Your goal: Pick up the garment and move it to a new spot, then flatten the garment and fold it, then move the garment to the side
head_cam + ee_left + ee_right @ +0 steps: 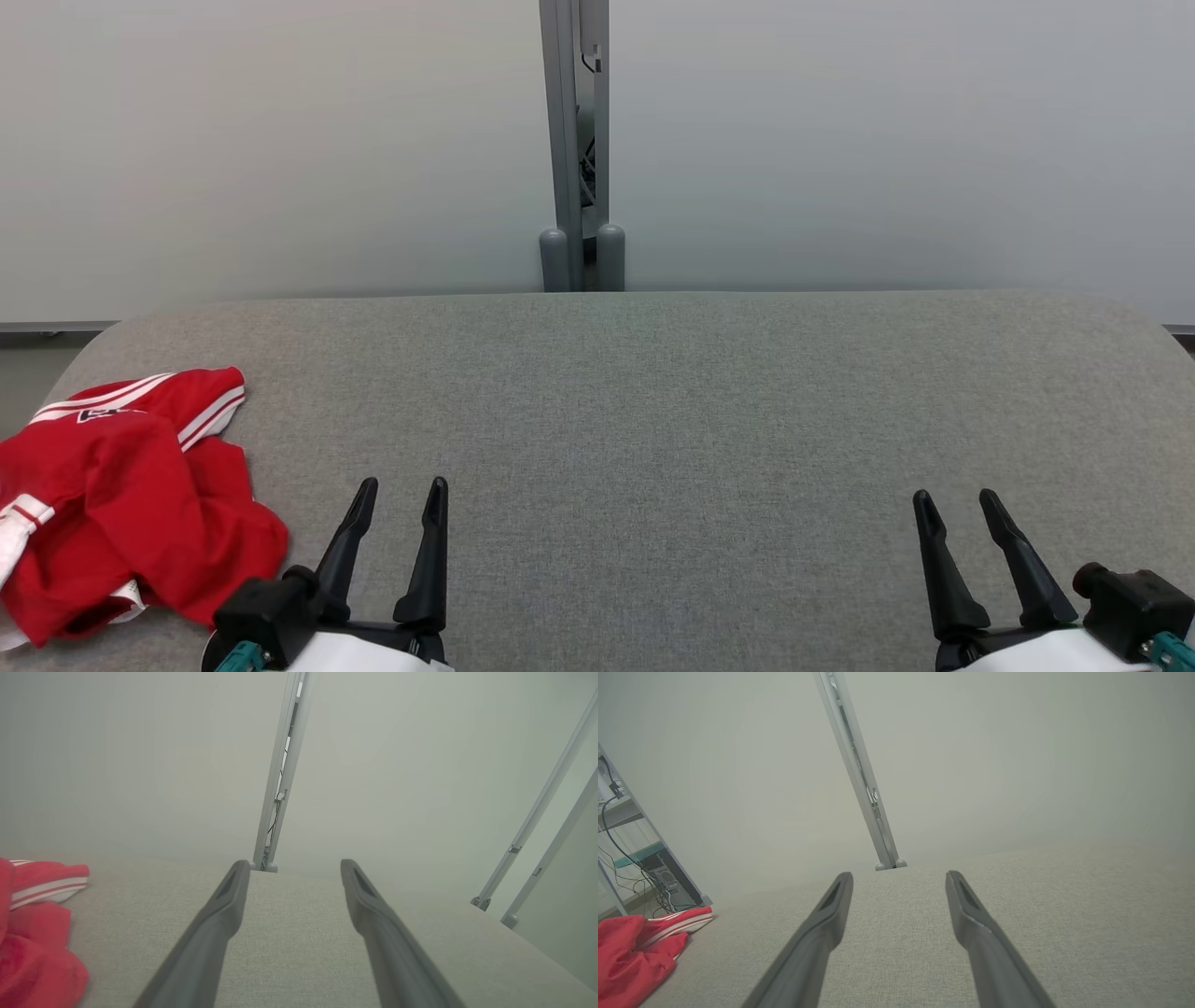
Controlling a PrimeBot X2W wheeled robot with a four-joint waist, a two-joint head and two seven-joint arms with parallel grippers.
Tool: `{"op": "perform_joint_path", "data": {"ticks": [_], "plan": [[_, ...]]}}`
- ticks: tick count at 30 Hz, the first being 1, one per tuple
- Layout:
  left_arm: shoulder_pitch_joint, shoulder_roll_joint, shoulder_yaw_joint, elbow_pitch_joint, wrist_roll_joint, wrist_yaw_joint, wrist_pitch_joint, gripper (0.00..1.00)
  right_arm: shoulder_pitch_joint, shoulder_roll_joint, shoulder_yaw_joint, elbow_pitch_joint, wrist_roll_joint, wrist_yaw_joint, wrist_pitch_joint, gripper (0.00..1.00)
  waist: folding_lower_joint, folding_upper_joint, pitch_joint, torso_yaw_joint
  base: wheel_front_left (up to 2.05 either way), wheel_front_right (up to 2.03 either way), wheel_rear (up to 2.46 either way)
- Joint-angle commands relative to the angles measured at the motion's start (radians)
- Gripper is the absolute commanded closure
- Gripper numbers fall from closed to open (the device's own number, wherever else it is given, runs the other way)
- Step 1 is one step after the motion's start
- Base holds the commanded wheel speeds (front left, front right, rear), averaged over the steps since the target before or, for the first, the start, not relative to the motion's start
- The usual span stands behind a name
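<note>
Left gripper (403, 483) is at full spread, jaws wide apart with nothing between them, and its two dark fingers (344, 541) point toward the far edge of the surface. Right gripper (956, 496) is the same: fully spread, holding nothing. Both sit over the near edge of the grey fabric-covered surface (653, 392), the left one left of the middle and the right one toward the near right corner, well apart from each other. We can't tell whether the fingertips touch the fabric or hang just above it. The red jersey (121, 495) lies crumpled at the left edge of the surface, toward the near left corner, just beside the left gripper but apart from it. We see white stripe trim on the part turned toward the far edge, some dark-and-white lettering next to it, and white fabric at its left side. Part of it runs out of the head view, so we can't say whether it overhangs the edge. In the left wrist view it sits at the left, clear of the fingers. Beyond the far edge a grey post (574, 140) stands between two pale wall panels (280, 159). The right wrist view adds a shelving unit (640, 855) with cables (612, 842) past the jersey.
</note>
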Motion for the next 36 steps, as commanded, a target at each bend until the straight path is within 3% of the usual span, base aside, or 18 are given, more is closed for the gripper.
{"op": "perform_joint_path", "data": {"ticks": [1,36], "plan": [[0.005,0.005,-0.002,-0.010,0.028,0.006,-0.010,0.00,0.003,-0.008,0.003,-0.012,-0.023,0.000,-0.014,0.00,0.0000,-0.0001,-0.001,0.001,0.00,0.00,0.00],[0.034,0.008,-0.034,0.013,0.260,0.018,-0.056,0.00,0.061,-0.012,0.037,-0.056,-0.265,0.000,-0.105,0.00,0.0000,-0.0001,-0.033,0.015,0.00,0.00,0.00]]}}
